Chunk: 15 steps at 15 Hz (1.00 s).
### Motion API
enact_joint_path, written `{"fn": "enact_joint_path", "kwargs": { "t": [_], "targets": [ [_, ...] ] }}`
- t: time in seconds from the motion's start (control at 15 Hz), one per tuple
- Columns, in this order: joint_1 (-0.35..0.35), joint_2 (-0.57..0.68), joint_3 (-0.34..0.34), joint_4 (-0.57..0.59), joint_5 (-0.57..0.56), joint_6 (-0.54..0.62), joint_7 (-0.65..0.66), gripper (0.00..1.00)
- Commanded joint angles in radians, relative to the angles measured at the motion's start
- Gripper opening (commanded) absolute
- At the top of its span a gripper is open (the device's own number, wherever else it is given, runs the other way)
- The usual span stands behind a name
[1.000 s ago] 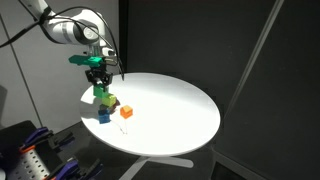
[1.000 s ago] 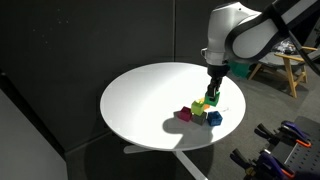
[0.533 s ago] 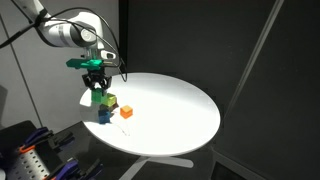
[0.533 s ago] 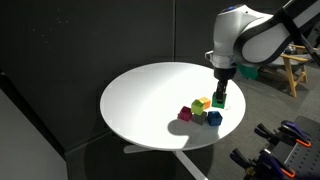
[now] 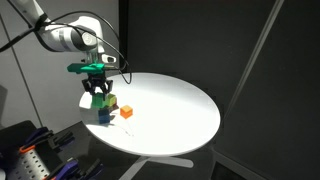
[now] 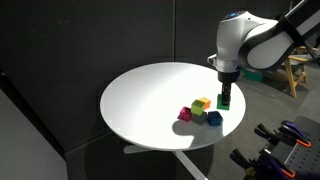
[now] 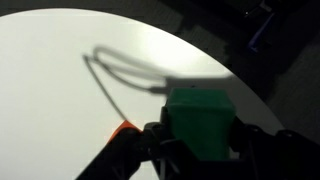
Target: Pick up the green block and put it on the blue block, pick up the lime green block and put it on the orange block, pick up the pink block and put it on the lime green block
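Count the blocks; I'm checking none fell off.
6: green block held in the gripper; blue block, lime green block, grey block, pink block and orange block clustered on the table near its edge.

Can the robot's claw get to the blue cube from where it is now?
Probably yes: the gripper, shut on the green block, hangs near and higher than the blue block, whose top looks bare.
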Motion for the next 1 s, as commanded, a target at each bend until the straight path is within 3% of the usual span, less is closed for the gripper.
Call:
{"fn": "enact_joint_path", "kwargs": {
  "t": [0.0,0.93],
  "targets": [
    [-0.014,-0.001,-0.007,-0.026,-0.058,0.063,-0.011,0.27],
    [-0.015,0.071,-0.017,-0.039,-0.112,0.157,-0.012,0.27]
  ]
}}
